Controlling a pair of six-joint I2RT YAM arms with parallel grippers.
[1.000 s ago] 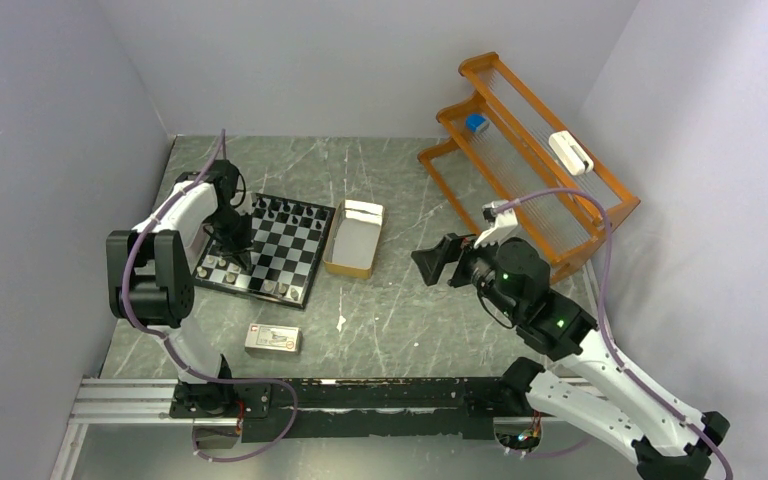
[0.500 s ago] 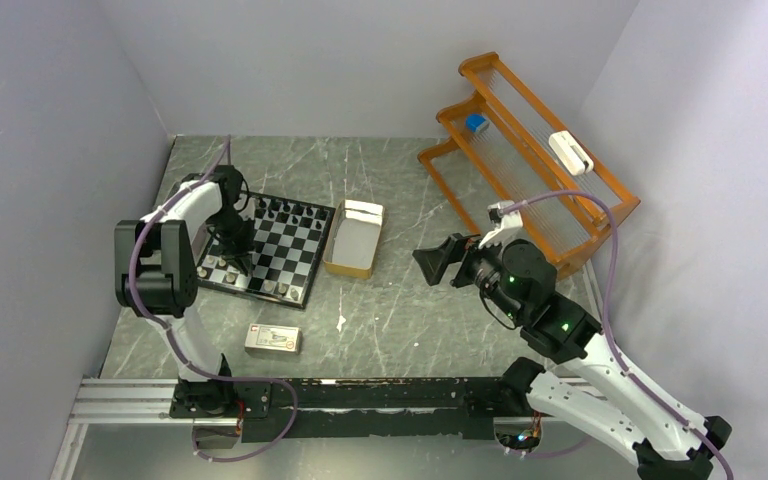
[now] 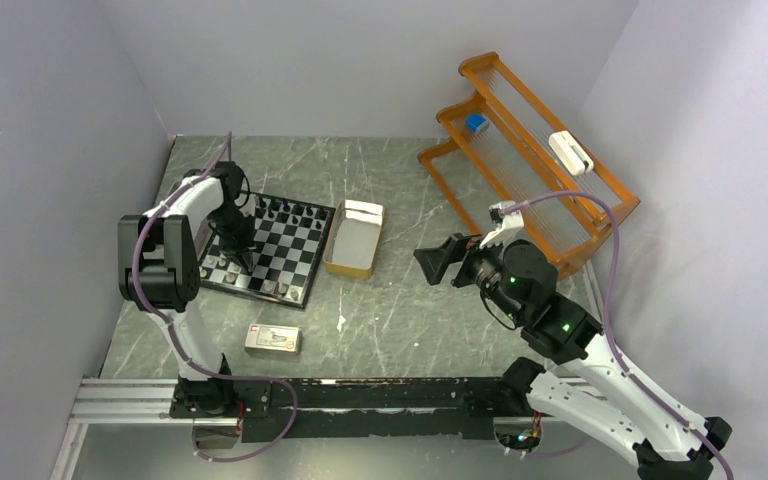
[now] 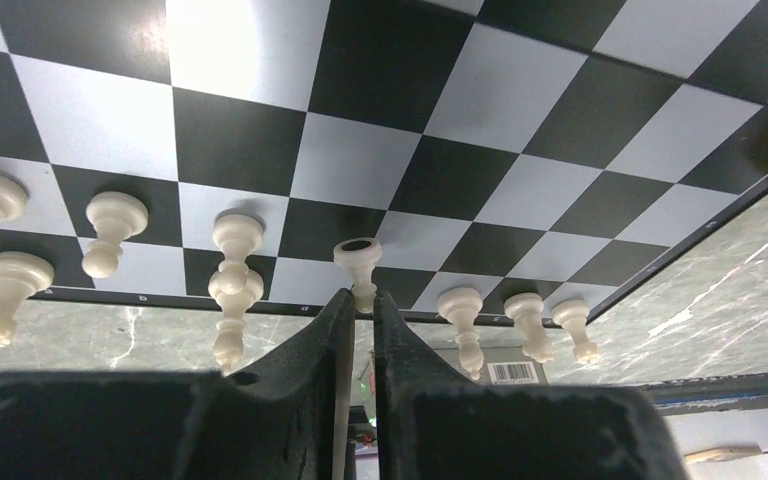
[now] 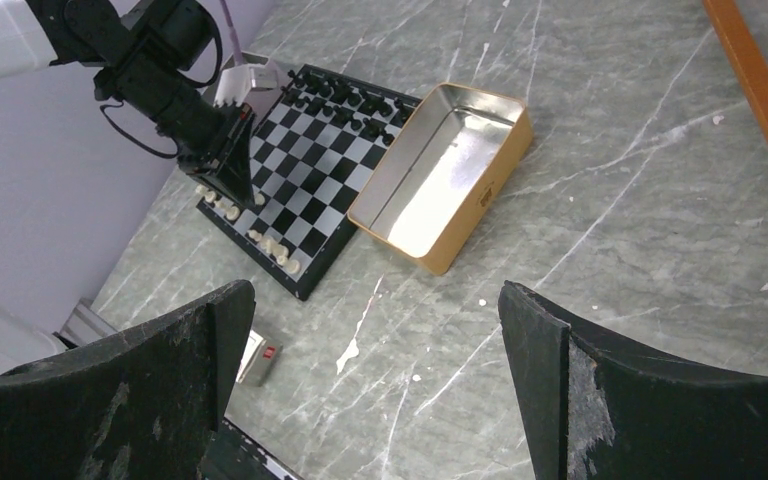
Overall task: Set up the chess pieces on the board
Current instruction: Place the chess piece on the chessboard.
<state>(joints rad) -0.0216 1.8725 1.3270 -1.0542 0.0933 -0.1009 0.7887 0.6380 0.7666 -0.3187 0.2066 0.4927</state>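
Top external view is showing the left gripper hanging over the middle of the board's near side. Its wrist view is showing the fingers clenching a white piece that is standing close to the board's near edge. Other white pieces are lining that edge, and black pieces are lining the far edge. Right of the board, past the tan box, the right gripper is hovering, spread wide and grasping nothing.
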